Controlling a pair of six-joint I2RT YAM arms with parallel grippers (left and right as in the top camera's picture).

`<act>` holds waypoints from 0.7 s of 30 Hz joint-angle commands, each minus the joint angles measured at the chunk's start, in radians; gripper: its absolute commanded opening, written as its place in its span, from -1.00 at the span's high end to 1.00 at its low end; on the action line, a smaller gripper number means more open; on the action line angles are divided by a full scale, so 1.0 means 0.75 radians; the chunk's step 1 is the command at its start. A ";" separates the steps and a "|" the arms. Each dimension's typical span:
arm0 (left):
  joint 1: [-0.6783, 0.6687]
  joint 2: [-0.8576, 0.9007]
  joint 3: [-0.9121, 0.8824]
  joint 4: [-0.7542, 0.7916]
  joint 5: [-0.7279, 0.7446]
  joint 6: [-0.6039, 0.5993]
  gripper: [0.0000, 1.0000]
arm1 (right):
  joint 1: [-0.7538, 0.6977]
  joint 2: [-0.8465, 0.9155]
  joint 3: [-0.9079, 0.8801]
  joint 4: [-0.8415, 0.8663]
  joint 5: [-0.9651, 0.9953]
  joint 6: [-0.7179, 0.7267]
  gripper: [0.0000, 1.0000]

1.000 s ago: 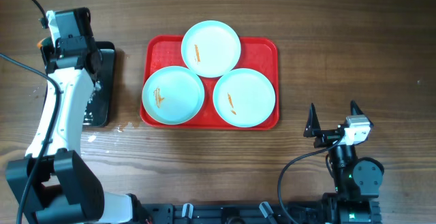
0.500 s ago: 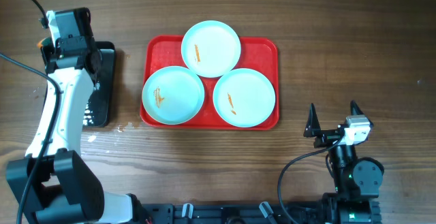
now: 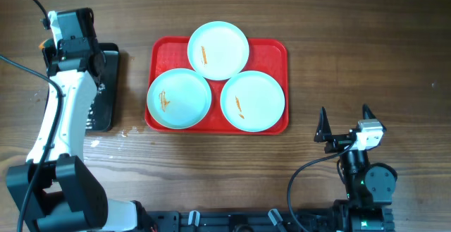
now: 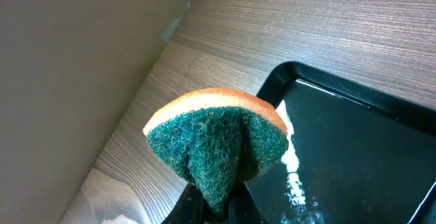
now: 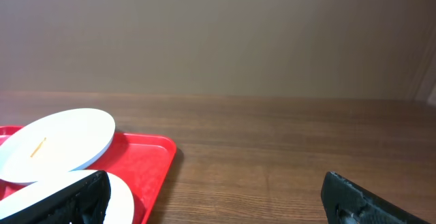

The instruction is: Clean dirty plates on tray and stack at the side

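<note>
Three pale plates with orange smears lie on the red tray (image 3: 271, 49): one at the back (image 3: 218, 50), one front left (image 3: 179, 99), one front right (image 3: 252, 101). My left gripper (image 4: 216, 207) is shut on a folded green and orange sponge (image 4: 218, 139), held above the far corner of the black bin (image 4: 354, 156). In the overhead view the left arm's wrist (image 3: 70, 31) hides most of the sponge. My right gripper (image 3: 345, 123) is open and empty, right of the tray near the front. The right wrist view shows the tray (image 5: 146, 159) and the back plate (image 5: 58, 142).
The black bin (image 3: 109, 87) stands left of the tray and holds water with white foam (image 4: 291, 159). Small wet spots (image 3: 125, 132) lie on the wood by the tray's front left corner. Bare wooden table lies right of the tray.
</note>
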 commanded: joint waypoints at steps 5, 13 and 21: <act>0.002 -0.017 0.007 0.004 0.008 -0.024 0.92 | -0.002 -0.008 -0.002 0.003 0.013 -0.023 -1.00; 0.002 -0.017 0.007 -0.007 0.051 -0.024 0.92 | -0.002 -0.008 -0.002 0.003 0.013 -0.024 -0.99; 0.002 -0.017 0.007 -0.011 0.072 -0.024 0.92 | -0.002 -0.008 -0.002 0.003 0.013 -0.024 -0.99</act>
